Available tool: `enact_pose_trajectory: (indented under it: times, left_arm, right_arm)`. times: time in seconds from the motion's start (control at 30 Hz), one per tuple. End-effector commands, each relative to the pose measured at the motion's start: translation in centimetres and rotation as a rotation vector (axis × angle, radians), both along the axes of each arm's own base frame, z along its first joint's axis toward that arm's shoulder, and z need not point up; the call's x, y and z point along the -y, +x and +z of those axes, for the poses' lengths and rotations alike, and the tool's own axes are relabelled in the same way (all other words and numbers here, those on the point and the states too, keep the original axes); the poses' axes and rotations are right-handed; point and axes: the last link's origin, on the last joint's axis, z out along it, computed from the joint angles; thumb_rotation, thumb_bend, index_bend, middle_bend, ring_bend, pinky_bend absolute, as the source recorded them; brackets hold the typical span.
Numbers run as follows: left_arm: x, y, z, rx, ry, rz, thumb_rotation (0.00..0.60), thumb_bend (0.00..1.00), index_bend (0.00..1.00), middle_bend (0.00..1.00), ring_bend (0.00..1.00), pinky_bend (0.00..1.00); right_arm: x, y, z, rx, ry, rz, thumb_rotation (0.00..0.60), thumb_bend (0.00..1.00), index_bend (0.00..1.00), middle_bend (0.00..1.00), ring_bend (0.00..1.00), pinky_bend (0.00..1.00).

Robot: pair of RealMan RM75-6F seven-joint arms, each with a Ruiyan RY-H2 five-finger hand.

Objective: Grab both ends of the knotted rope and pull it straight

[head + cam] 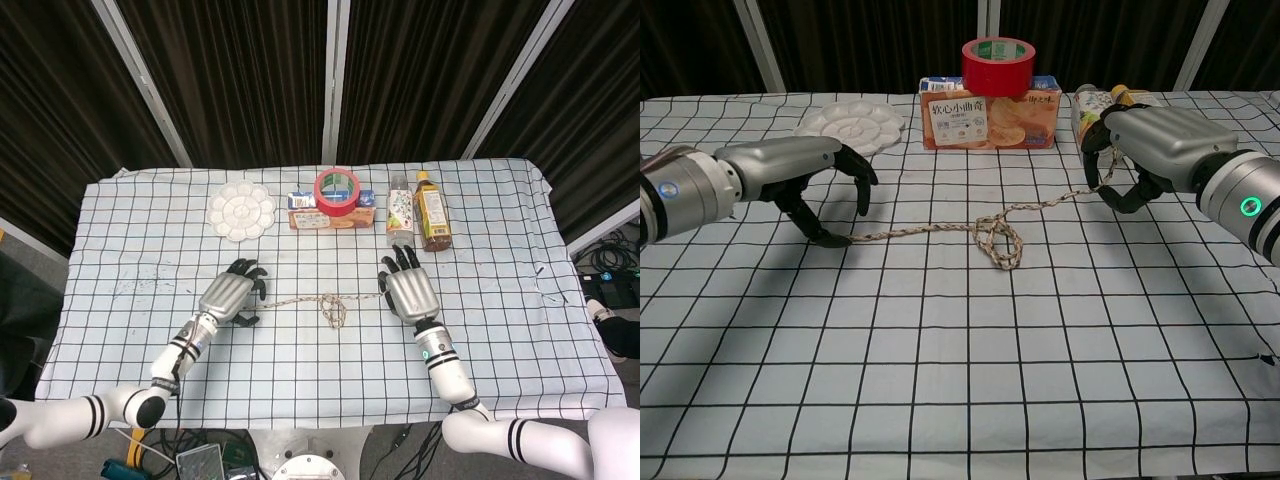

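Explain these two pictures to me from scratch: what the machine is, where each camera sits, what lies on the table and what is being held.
This is a two-armed robot with metal hands, steered by a person. One picture looks down from its head, the other forward from its chest. On the checked tablecloth lies a knotted rope. The right hand holds one rope end, lifted off the cloth. The left hand has fingers apart, a fingertip touching the other end, not yet gripping. Behind stand a white paint palette, a snack box with a red tape roll on top, and two bottles.
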Motion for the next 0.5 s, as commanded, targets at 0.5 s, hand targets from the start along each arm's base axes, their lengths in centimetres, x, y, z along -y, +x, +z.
enact_pose_trajectory:
  times: [0.5]
  left_arm:
    - [-0.8, -0.3, -2.1, -0.111, 0.082, -0.004, 0.519, 0.25, 0.5, 0.17, 0.05, 0.0]
  right_arm:
    - [0.0, 0.0, -0.7, 0.005, 0.015, -0.002, 0.6, 0.62, 0.65, 0.2, 0.0, 0.0]
